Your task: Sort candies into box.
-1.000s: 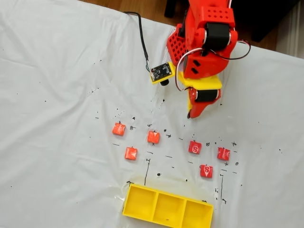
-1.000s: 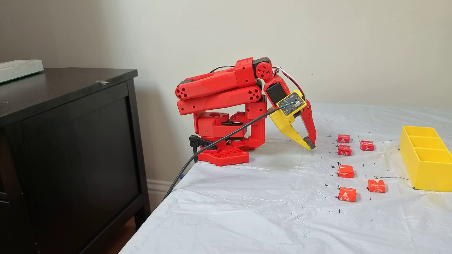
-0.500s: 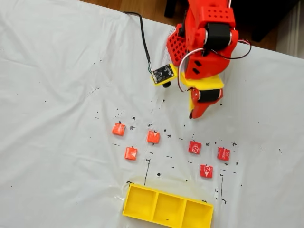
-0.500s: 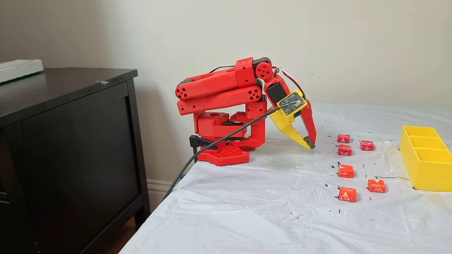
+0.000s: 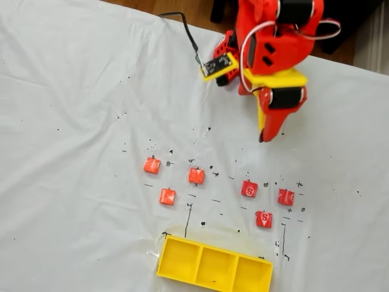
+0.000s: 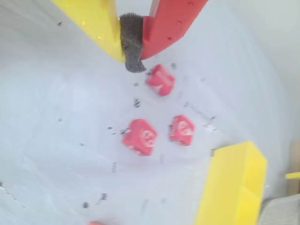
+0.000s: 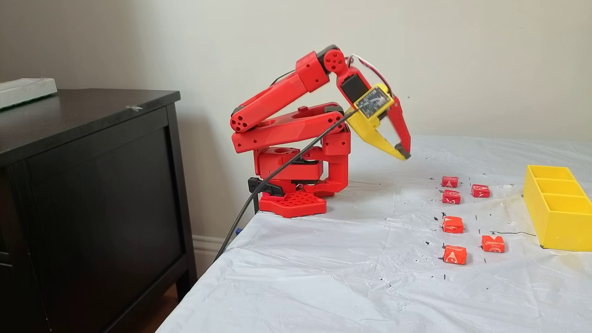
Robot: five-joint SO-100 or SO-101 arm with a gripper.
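Note:
Three orange-red candies (image 5: pixel 152 165), (image 5: pixel 196 176), (image 5: pixel 167 196) lie left of three deeper red candies with white marks (image 5: pixel 249 188), (image 5: pixel 285 196), (image 5: pixel 264 219) on the white sheet. The yellow three-compartment box (image 5: pixel 200 246) sits below them, its compartments bare. My gripper (image 5: pixel 265 139) hangs shut and holds nothing, raised above the table (image 7: pixel 403 155), short of the marked candies. In the wrist view the yellow and red fingers meet on a dark pad at my gripper (image 6: pixel 132 57), with marked candies (image 6: pixel 161 79), (image 6: pixel 140 136), (image 6: pixel 182 129) below it and the box (image 6: pixel 229 187) at lower right.
A small yellow mount with a circuit board (image 5: pixel 219 64) rides on the wrist, trailing a black cable (image 7: pixel 277 175). The red arm base (image 7: pixel 296 203) stands at the table's edge. A dark cabinet (image 7: pixel 92 185) stands beside the table. Black pen marks dot the sheet.
The arm has lifted, and the shut gripper rose from near the sheet to well above it. In the top-down fixed view it shifted right. The candies and box have not moved.

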